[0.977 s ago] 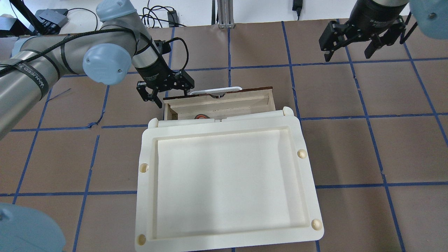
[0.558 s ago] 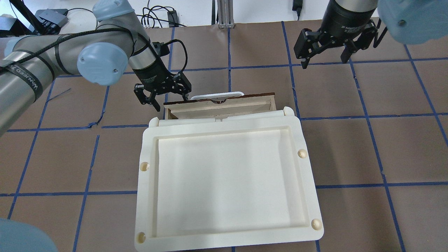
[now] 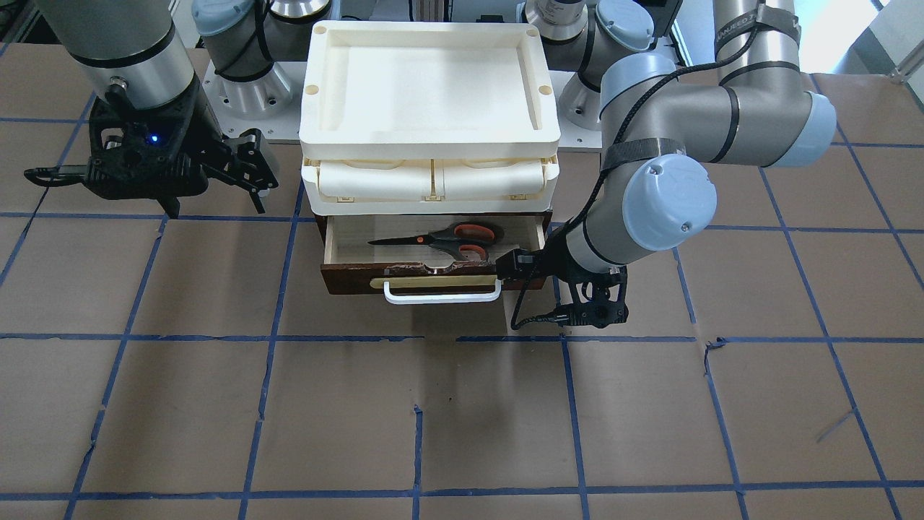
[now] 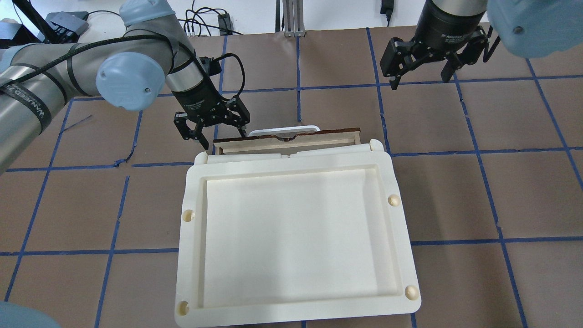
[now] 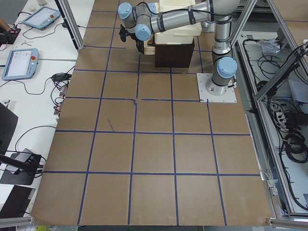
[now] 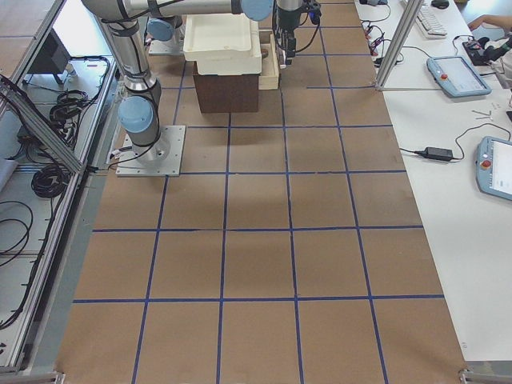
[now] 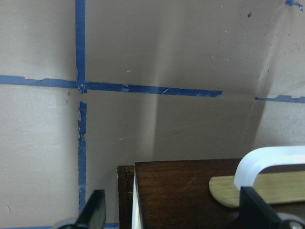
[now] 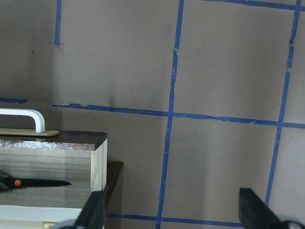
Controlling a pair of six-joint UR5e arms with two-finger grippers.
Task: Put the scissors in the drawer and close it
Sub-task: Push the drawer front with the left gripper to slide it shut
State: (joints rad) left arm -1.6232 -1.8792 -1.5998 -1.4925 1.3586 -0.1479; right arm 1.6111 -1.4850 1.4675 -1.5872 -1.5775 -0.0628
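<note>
The scissors [image 3: 442, 240] lie inside the wooden drawer [image 3: 346, 278], orange-and-grey handles toward the view's right, blades to the left. Their blade tip also shows in the right wrist view [image 8: 35, 182]. The drawer [image 4: 328, 132] sticks out only a little from under the cream tray top. My left gripper [image 4: 219, 135] is open and straddles the left end of the dark drawer front [image 7: 181, 191], one finger beside the white handle [image 7: 271, 162]. My right gripper [image 4: 419, 68] is open and empty, in the air beyond the drawer's right end. From overhead the scissors are hidden.
The cream tray top [image 4: 191, 228] sits on the cabinet, with two small cream compartments [image 3: 433, 180] below it. Brown table [image 4: 478, 191] with blue tape lines lies all around. Cables [image 4: 209, 20] lie beyond the far edge.
The drawer has slid in toward the cabinet with my left gripper following against its front. The scissors handle is no longer seen from overhead. My right gripper moved left.
</note>
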